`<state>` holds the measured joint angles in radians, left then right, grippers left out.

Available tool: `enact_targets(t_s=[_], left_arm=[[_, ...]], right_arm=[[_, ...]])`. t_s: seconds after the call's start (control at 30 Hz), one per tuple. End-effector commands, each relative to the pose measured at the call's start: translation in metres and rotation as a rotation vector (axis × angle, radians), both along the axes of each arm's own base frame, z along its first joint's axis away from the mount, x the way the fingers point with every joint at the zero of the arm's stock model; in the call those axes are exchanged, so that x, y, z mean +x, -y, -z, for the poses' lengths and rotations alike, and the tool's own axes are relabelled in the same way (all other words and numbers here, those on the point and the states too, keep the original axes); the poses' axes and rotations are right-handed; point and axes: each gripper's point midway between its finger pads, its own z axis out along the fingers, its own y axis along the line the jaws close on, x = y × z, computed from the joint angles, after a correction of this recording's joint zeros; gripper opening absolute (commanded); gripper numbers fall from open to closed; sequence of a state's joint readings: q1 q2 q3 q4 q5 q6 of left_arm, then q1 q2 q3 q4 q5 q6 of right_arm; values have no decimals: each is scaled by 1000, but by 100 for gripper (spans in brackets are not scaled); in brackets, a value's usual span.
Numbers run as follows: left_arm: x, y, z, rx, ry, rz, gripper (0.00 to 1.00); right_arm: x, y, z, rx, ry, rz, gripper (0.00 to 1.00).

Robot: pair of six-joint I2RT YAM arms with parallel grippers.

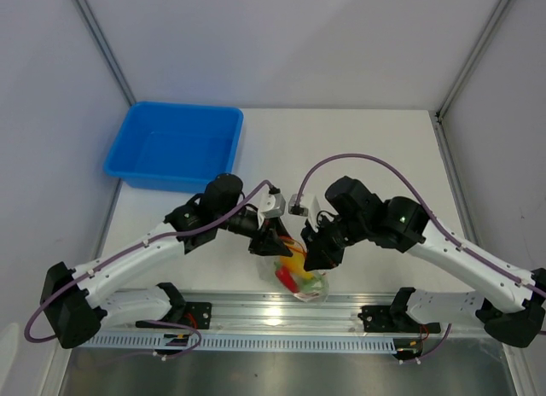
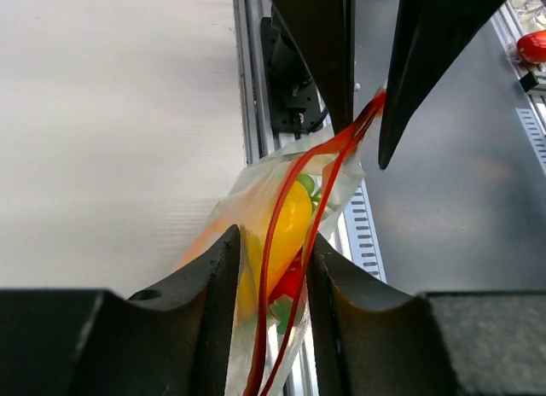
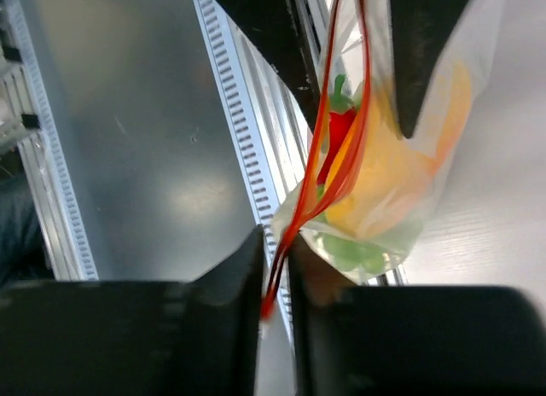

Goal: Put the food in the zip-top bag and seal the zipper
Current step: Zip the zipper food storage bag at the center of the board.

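The clear zip-top bag [image 1: 305, 283] hangs between my two grippers above the table's near edge. Inside it are a yellow-orange piece [image 2: 290, 217], a red chili pepper [image 3: 339, 127] and green grapes [image 3: 354, 251]; I cannot make out the cauliflower. The red-orange zipper [image 2: 337, 148] runs from one gripper to the other, its two strips still apart along the middle. My left gripper [image 2: 273, 242] is still partly open around the bag's mouth, closing but not yet gripping it. My right gripper [image 3: 275, 268] is shut on the far end of the zipper [image 3: 328, 170], where the strips meet.
A blue plastic bin [image 1: 175, 144] stands at the back left of the table. The aluminium rail [image 1: 256, 311] with the arm bases runs right under the bag. Grey enclosure walls stand on both sides.
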<state>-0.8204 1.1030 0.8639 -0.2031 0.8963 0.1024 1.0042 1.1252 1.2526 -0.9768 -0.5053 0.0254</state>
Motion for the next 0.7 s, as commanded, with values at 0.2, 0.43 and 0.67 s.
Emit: enact_targets(t_s=[0.2, 0.43, 0.67], left_arm=[[4, -7, -11, -16, -35, -125, 1], [-1, -9, -18, -26, -235, -207, 1], [-7, -9, -19, -22, -313, -201, 1]], right_arm=[[29, 5, -14, 48, 120, 183, 60], [65, 28, -17, 88, 254, 458, 73], [65, 32, -11, 218, 260, 525, 68]])
